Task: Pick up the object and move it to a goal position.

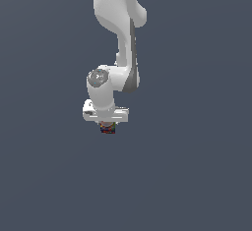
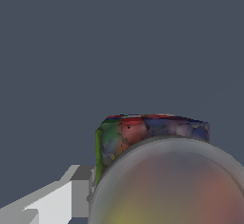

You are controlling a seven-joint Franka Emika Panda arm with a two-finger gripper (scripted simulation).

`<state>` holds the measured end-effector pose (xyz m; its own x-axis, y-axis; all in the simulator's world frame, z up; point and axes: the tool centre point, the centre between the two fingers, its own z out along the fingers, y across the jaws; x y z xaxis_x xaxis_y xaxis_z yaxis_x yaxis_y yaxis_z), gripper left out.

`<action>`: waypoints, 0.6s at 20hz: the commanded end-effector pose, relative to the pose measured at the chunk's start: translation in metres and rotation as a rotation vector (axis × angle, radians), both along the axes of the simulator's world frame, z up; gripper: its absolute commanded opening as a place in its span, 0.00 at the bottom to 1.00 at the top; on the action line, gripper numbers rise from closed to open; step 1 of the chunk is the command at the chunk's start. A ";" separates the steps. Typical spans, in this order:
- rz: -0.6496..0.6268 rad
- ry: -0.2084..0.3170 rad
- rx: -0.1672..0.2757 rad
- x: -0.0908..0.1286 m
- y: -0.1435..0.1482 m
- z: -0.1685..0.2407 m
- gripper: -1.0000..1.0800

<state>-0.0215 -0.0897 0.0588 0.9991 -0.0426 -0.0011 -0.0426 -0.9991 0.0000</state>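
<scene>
Arm: 1 white jointed Panda robot arm [image 1: 118, 28] comes down from 12 o'clock in the exterior view and ends at the frame's centre, wrist pointing straight down; a vertical approach suits a small thing taken from above.

Gripper: the white flat-bodied parallel gripper [image 1: 107, 125] sits just below the wrist joint. Its fingertips are hidden by its own body in the exterior view, and the wrist view shows only 1 pale grey finger [image 2: 66, 197] pressed against the object's side.

Hand state: judged to be clamped on the object, since the object hangs directly beneath the palm with no surface seen touching it; the second finger is out of sight.

Object: 1 tiny dark stubby cylinder with a greyish round top and red, blue and green speckled sides [image 1: 108, 128] sits at 6 o'clock of the gripper body, narrower than it. In the wrist view the greyish round top fills most of the lower half, very close to the lens, with the speckled wall a band above it.

Background: plain slate-blue surface [image 1: 197, 176] all round; no goal marker is visible.

Stage: judged to be carrying, with the grasp done and the goal still to be reached.

Risk: a short grip area could let the cylinder slip or tilt.
</scene>
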 end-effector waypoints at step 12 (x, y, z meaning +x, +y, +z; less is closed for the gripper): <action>0.000 0.000 -0.001 0.019 0.019 0.046 0.00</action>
<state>-0.0077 -0.0748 0.0931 0.9991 -0.0432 -0.0055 -0.0432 -0.9991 0.0000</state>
